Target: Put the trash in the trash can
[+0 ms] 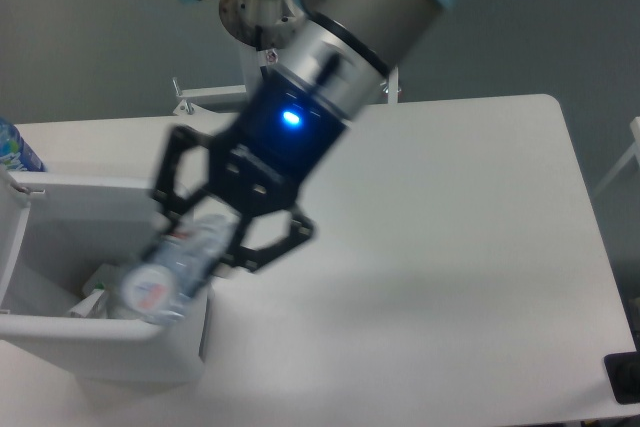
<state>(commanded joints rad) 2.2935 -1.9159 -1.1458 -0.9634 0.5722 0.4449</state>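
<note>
Over the trash can's (170, 347) near rim, end effector (205, 237) clamped around crushed clear bottle (172, 267), cap end tilted downward

crushed clear bottle (168, 272) with red-and-blue label hangs tilted over the bin's (110, 339) right rim. crumpled white cup (100, 297) with green marks lies inside the boxy white-grey bin.

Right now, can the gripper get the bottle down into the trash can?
Probably yes. The gripper holds the crushed bottle over the trash can's near right rim; the can is open, with only the paper cup at its bottom.
</note>
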